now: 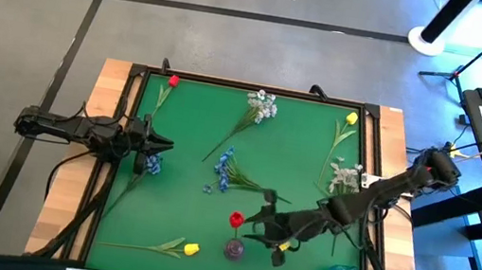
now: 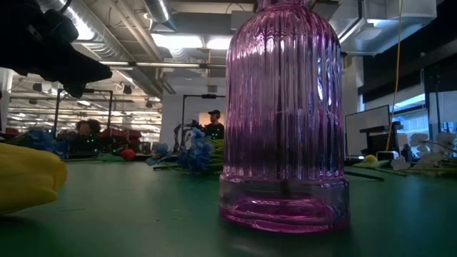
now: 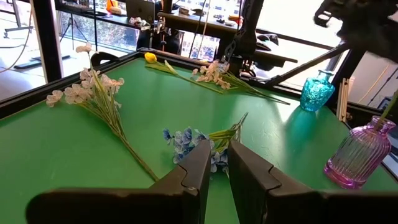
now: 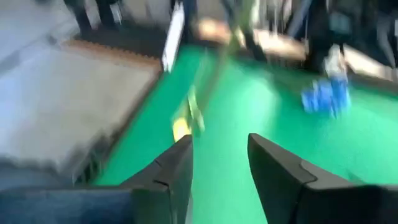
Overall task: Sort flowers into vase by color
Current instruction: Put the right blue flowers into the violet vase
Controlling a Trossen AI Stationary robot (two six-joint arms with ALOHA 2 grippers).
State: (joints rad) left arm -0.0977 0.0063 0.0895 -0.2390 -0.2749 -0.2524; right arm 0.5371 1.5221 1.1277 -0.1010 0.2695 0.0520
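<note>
Because the purple vase (image 1: 234,248), already holding a red tulip (image 1: 236,219), stands just beside the right gripper (image 1: 259,220), it could be knocked over if that arm swings; its fingers are seen apart and empty. Farther off, the left gripper (image 1: 162,147) is held nearly closed over a blue spray (image 1: 152,166), which could be nudged aside. Other flowers lie scattered across the green mat (image 1: 296,153). No legible writing is seen.

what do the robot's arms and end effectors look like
Both arms are dark, nearly black, jointed segments with black cables trailing off at the table's edges. The left end effector and right end effector each have two flat, dark, wedge-shaped fingers. A small yellow patch is visible on the right end effector.
</note>
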